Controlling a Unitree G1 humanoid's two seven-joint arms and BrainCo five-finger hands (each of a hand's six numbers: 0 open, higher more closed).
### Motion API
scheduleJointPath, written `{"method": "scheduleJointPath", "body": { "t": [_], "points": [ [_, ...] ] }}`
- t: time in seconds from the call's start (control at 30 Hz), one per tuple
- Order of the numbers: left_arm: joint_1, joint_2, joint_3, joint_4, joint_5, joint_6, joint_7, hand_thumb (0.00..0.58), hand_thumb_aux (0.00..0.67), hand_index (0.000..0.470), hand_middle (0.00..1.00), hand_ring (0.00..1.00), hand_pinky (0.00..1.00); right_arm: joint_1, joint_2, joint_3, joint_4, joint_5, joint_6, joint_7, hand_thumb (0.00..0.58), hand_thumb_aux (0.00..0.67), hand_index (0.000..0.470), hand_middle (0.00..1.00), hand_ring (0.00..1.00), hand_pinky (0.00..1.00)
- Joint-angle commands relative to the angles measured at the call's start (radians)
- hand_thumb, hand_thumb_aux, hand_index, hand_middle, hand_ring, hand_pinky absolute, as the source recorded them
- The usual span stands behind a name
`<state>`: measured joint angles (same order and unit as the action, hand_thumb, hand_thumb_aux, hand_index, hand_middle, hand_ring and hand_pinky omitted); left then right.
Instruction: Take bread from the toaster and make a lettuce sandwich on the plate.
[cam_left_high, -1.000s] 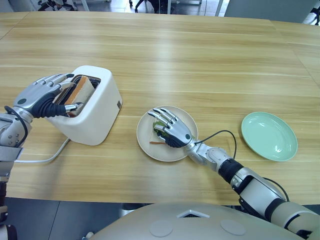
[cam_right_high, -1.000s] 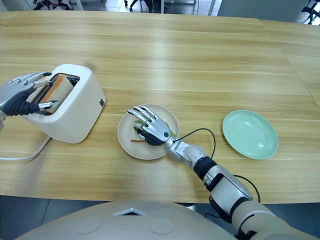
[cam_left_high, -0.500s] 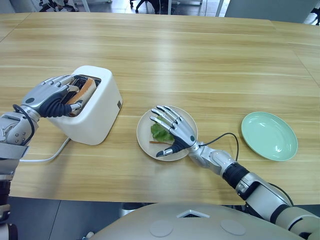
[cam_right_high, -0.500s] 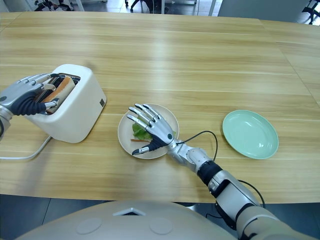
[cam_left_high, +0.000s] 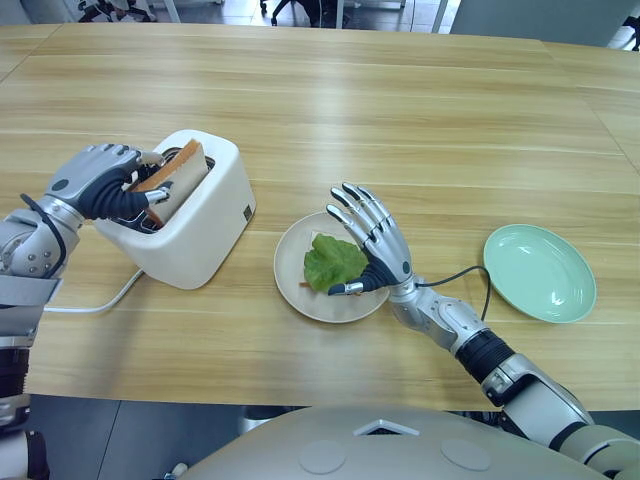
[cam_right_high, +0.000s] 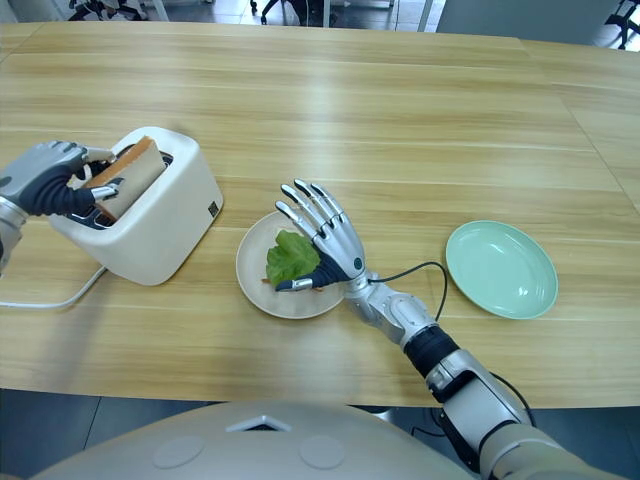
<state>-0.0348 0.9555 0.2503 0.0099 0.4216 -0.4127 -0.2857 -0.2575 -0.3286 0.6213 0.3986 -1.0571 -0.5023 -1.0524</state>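
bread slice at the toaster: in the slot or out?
Partly in: the bread slice juts tilted from the toaster slot, lower end inside, with the left hand gripping it.

R hand (cam_left_high: 378, 245) at plate (cam_left_high: 288, 270) rim, L gripping bread

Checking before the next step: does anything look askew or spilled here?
The bread leans at a slant, half out of the toaster, gripped by the left hand. The lettuce lies on the plate; nothing looks spilled or damaged.
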Motion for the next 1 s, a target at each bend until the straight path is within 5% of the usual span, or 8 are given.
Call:
{"method": "scheduleJointPath", "body": {
  "t": [0.03, 1.0],
  "points": [
    [-0.023, -0.014, 0.015, 0.023, -0.034, 0.009, 0.014, 0.580, 0.670, 0.460, 1.00, 1.00, 1.00, 0.015, -0.004, -0.017, -0.019, 0.004, 0.009, -0.002, 0.000, 0.000, 0.000, 0.00, 0.00, 0.00],
    [-0.153, -0.059, 0.127, 0.067, -0.350, 0.081, -0.008, 0.580, 0.670, 0.460, 1.00, 1.00, 1.00, 0.047, -0.041, -0.125, -0.035, 0.040, 0.004, -0.012, 0.000, 0.000, 0.000, 0.00, 0.00, 0.00]
  ]
}}
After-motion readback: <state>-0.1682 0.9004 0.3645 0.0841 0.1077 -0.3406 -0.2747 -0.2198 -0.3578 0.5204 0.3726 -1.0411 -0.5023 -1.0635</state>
